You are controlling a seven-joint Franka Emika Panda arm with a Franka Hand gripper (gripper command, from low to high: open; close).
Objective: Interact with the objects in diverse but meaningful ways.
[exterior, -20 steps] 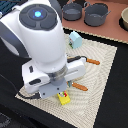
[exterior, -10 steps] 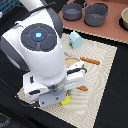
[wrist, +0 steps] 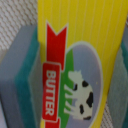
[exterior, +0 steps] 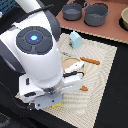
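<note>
Arm lower, over yellow box.

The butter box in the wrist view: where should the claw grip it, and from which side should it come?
Grip the butter box across its two narrow long edges, coming straight at the printed face, as the wrist view looks. The face is flat and wide, and the edges are straight and parallel. The teal pads already stand beside these edges. Whether they touch is not clear.

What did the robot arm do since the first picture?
The arm swung toward the exterior view's left and lower over the mat, covering less of the tan plate. The yellow butter box now sits between the jaws. The light-blue carton and grey pots stayed put.
</note>
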